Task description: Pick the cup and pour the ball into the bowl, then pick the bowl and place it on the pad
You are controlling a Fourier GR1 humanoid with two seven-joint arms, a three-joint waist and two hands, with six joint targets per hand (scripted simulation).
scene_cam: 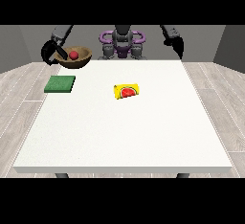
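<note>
A brown bowl [77, 59] with a red ball [73, 55] inside hangs in the air above the table's far left corner. The black hand at the view's left [50, 53] grips the bowl's left rim, fingers curled over it. The green pad [60, 84] lies flat on the table, below and in front of the bowl. A yellow cup [127, 91] with a red and green picture lies on its side near the table's middle. The hand at the view's right [178, 46] hangs beyond the far right corner, away from everything.
The white table [124, 132] stretches wide in front of the cup. The robot's body [121, 43] stands behind the far edge.
</note>
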